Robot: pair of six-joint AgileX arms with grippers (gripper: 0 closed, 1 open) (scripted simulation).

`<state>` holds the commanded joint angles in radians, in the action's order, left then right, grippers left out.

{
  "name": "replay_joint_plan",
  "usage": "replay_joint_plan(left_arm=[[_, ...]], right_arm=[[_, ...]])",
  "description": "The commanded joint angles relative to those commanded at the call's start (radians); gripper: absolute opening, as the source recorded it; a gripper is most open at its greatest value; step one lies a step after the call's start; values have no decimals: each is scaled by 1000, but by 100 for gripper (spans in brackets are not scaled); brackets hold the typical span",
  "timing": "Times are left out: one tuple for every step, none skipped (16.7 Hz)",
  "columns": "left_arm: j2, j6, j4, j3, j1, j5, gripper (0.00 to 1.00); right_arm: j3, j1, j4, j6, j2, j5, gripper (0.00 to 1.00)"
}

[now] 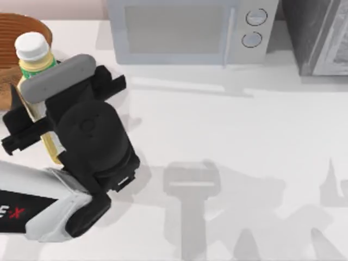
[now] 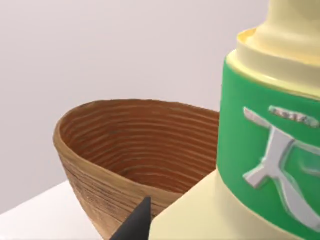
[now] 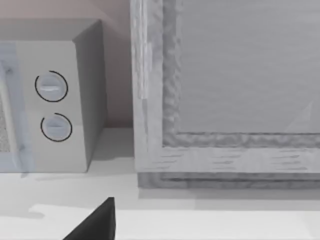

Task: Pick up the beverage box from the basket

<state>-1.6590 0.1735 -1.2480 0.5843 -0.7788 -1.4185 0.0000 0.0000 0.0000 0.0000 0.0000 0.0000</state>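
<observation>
The beverage box (image 1: 33, 64), pale yellow with a white screw cap and a green band, hangs tilted at the table's far left, between the fingers of my left gripper (image 1: 39, 115), which is shut on it. The round orange-brown basket (image 1: 22, 27) lies just behind it at the back left corner. In the left wrist view the beverage box (image 2: 270, 150) looms close, above and in front of the ribbed basket (image 2: 125, 150), whose bowl holds nothing that I can see. One dark fingertip (image 2: 136, 224) of the left gripper shows beside the box. A dark fingertip (image 3: 95, 222) of my right gripper points toward the back right.
A grey microwave (image 1: 185, 32) with two round knobs stands at the back middle, also seen in the right wrist view (image 3: 50, 100). A larger grey appliance (image 1: 321, 38) stands at the back right, with its framed door (image 3: 230, 75) close in the right wrist view.
</observation>
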Motion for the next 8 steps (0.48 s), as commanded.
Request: replay_joint_plan(left_arm=[[-1, 0, 0, 0, 0, -1, 0], [-1, 0, 0, 0, 0, -1, 0], [-1, 0, 0, 0, 0, -1, 0], [-1, 0, 0, 0, 0, -1, 0], [1, 1, 2, -4, 5, 1, 0], [-2, 0, 1, -5, 7, 3, 0], [-14, -5, -6, -6, 15, 11, 0], [-33, -14, -18, -7, 28, 25, 0]], right_arm=[[0, 0, 0, 0, 0, 0, 100], [0, 0, 0, 0, 0, 0, 100], [0, 0, 0, 0, 0, 0, 100], [0, 0, 0, 0, 0, 0, 100], [0, 0, 0, 0, 0, 0, 100], [0, 0, 0, 0, 0, 0, 100], [0, 0, 0, 0, 0, 0, 100], [0, 0, 0, 0, 0, 0, 100]])
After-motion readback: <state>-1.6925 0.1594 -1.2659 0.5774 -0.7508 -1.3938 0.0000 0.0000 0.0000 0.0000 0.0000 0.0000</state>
